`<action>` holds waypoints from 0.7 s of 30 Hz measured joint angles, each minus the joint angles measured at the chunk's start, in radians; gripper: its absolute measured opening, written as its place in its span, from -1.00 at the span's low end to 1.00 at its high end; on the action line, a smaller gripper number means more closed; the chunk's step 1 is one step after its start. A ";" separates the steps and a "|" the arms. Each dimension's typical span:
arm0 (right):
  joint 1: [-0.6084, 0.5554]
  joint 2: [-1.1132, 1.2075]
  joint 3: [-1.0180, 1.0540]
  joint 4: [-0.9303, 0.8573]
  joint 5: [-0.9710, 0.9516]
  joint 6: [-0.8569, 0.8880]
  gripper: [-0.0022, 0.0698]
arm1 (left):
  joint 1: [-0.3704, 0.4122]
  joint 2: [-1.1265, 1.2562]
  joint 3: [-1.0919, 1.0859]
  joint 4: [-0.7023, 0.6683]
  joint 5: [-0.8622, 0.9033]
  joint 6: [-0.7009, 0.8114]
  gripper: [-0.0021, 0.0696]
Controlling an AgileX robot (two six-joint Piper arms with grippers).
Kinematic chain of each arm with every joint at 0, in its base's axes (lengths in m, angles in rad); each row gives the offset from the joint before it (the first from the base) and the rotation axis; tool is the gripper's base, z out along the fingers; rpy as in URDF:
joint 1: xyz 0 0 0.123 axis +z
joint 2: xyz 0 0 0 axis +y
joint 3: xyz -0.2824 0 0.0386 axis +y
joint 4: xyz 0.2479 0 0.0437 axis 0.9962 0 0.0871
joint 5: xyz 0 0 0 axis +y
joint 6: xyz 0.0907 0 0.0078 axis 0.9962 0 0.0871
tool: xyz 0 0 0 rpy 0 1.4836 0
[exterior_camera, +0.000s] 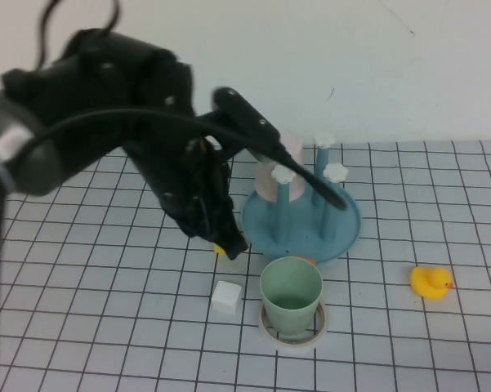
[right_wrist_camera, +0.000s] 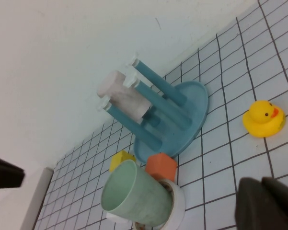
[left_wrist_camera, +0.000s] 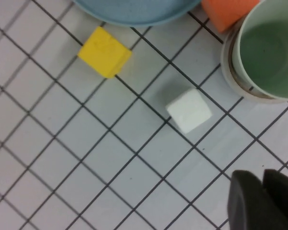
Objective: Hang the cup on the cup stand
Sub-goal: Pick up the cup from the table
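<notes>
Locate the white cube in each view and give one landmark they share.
High view: white cube on the grid, just left of the green cup.
Left wrist view: centre, near the cup.
Right wrist view: not visible.
Shared landmark: the green cup.

Mint-green cup [exterior_camera: 291, 294]; blue cup stand [exterior_camera: 302, 220] with white caps; yellow duck [exterior_camera: 430, 282]; white table [exterior_camera: 106, 327] gridded black.

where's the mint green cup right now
In the high view, the pale mint-green plastic cup stands upright, front of centre, inside a white tape ring, just before the round blue cup stand, with a small white cube to its left.
</notes>
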 joint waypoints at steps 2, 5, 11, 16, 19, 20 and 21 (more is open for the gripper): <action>0.000 0.000 0.000 0.000 0.000 0.000 -0.94 | -0.004 0.056 -0.047 -0.017 0.033 0.000 -0.77; 0.000 0.000 0.000 0.000 0.002 0.000 -0.94 | -0.004 0.132 -0.101 -0.054 0.051 -0.016 -0.29; 0.000 0.000 0.000 0.000 0.004 0.000 -0.94 | -0.004 0.245 -0.153 -0.144 0.030 -0.039 0.62; 0.000 0.000 0.000 0.000 0.004 -0.007 -0.94 | -0.004 0.314 -0.157 -0.173 -0.015 -0.045 0.65; 0.000 0.000 0.000 0.000 0.004 -0.016 -0.94 | -0.004 0.353 -0.157 -0.180 -0.049 -0.045 0.55; 0.000 0.000 0.000 0.000 0.004 -0.018 -0.94 | -0.004 0.362 -0.157 -0.180 -0.062 -0.047 0.53; 0.000 0.000 0.000 0.000 0.004 -0.018 -0.94 | -0.004 0.372 -0.157 -0.180 -0.074 -0.050 0.50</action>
